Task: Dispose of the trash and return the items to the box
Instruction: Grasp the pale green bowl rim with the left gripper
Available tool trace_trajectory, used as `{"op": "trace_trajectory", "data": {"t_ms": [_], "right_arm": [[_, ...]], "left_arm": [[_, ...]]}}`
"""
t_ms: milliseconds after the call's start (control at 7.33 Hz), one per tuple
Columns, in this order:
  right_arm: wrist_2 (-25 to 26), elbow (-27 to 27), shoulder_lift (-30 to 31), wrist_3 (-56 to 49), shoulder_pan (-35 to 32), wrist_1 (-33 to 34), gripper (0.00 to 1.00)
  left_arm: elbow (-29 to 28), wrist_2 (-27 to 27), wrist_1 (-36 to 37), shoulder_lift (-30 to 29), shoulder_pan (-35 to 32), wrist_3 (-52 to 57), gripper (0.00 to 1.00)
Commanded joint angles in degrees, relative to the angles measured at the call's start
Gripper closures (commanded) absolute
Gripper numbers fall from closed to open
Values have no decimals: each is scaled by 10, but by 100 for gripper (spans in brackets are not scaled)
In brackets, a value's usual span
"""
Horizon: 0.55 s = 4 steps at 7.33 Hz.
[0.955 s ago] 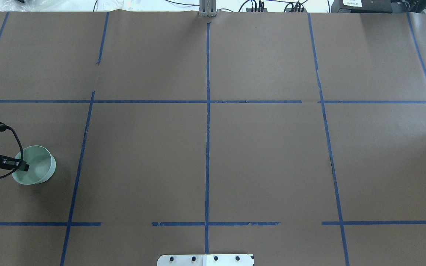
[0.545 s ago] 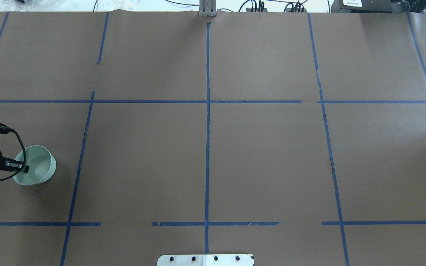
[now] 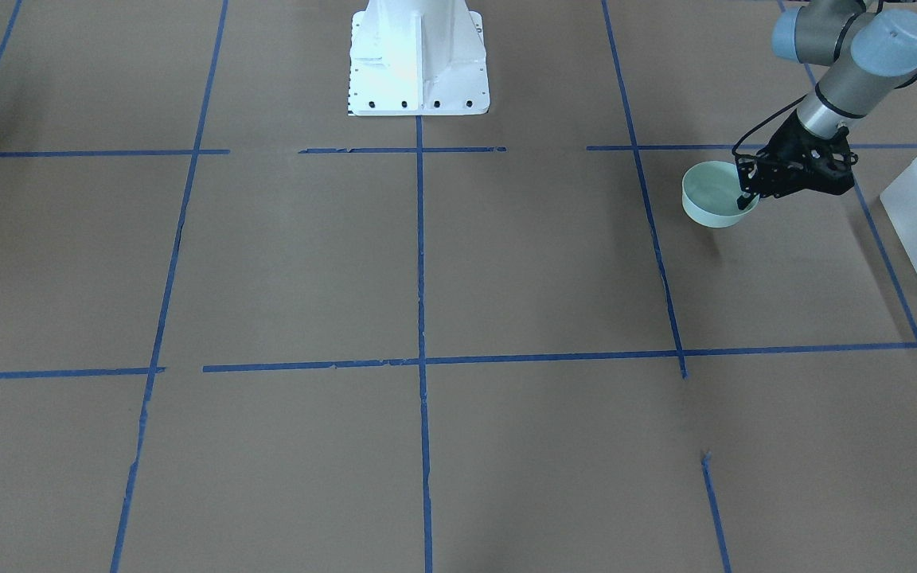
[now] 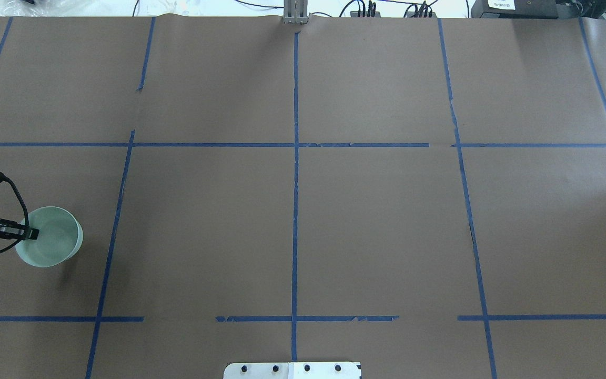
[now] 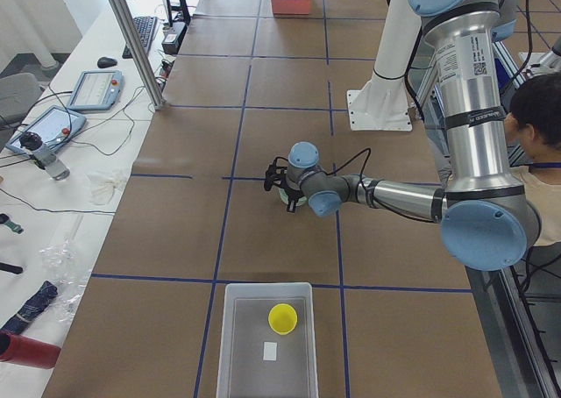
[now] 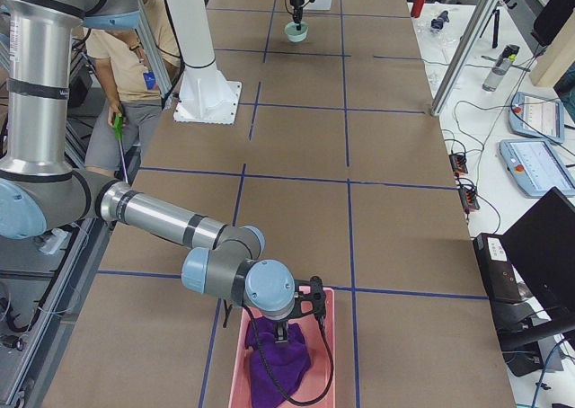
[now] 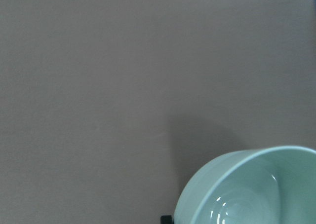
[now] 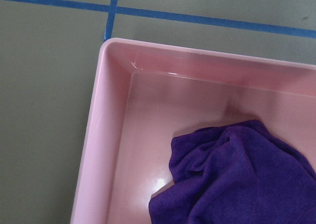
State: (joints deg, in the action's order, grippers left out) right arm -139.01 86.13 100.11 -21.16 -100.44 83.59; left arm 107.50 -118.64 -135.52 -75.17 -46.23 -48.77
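Observation:
The pale mint-green bowl (image 4: 53,239) hangs a little above the table at its left end, with its shadow below it. My left gripper (image 4: 29,232) is shut on the bowl's near rim, one finger inside and one outside; the front view shows the bowl (image 3: 709,195) and gripper (image 3: 745,200) too. The bowl fills the lower right of the left wrist view (image 7: 256,189). The yellow cup (image 5: 282,317) stands inside the frosted-white box (image 5: 223,345), near the table's left end. My right gripper (image 6: 289,329) hovers over a pink bin (image 6: 235,372); I cannot tell whether it is open.
The pink bin (image 8: 98,110) holds a purple cloth (image 8: 237,174). The robot's white base (image 3: 417,56) stands at the table's middle near edge. A seated person (image 5: 536,126) is beside the robot. Blue tape lines cross the brown paper.
The bowl has risen slightly off the table in my left gripper, its shadow now showing apart below it. The left gripper has drawn a little toward the table's left end.

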Motion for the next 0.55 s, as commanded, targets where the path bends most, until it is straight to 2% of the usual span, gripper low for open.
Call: {"op": "trace_trajectory", "data": {"t_ms": [0,136,273,409], "right_arm": [[-1,0,0,1,2,0,0],[-2,0,0,1,2,0,0],[-10,1,0,2,2,0,0],[-39,17,-2,48,14,-4,0]], "left_arm": [[29,-29,1,37,-130,167,100],[-7,-103,2,51,-195,287,100],[-63,-153,2,45,-269,393,100],[-119,-158,4,41,-346,508,100]]}}
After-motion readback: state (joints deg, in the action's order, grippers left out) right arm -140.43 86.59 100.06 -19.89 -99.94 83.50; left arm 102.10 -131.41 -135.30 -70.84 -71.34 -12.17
